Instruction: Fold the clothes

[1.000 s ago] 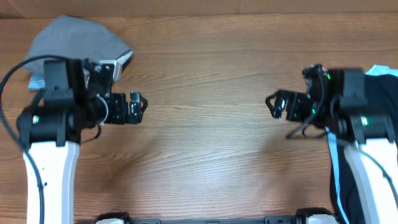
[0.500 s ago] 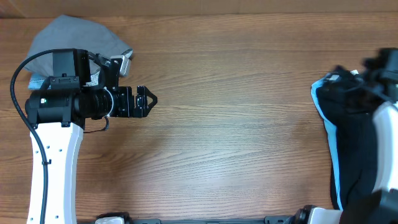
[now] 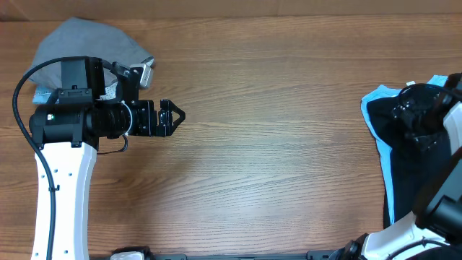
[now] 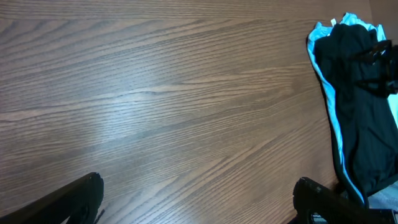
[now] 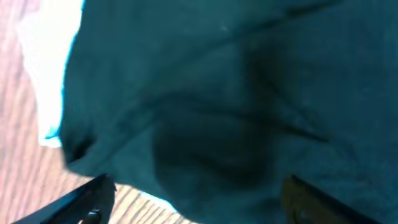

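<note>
The clothes lie at the table's right edge. A black T-shirt [image 3: 413, 173] rests on top of a light blue T-shirt [image 3: 375, 101], whose rim shows along the left side. My right gripper [image 3: 406, 119] hovers low over the black T-shirt's upper part. In the right wrist view its jaws stand wide apart over dark fabric [image 5: 236, 112], so the right gripper [image 5: 199, 200] is open and grips nothing. My left gripper [image 3: 173, 115] is open above bare wood at the left, far from the clothes. The left wrist view shows the black T-shirt [image 4: 364, 118] off to the right.
A grey cloth [image 3: 79, 40] lies bunched at the back left, partly under the left arm. The wooden table [image 3: 274, 144] stretches between the two arms. The right arm's white base link [image 3: 404, 242] stands at the front right.
The right arm has swung from the wood out to the right and come down over the black T-shirt. The left gripper has shifted slightly right.
</note>
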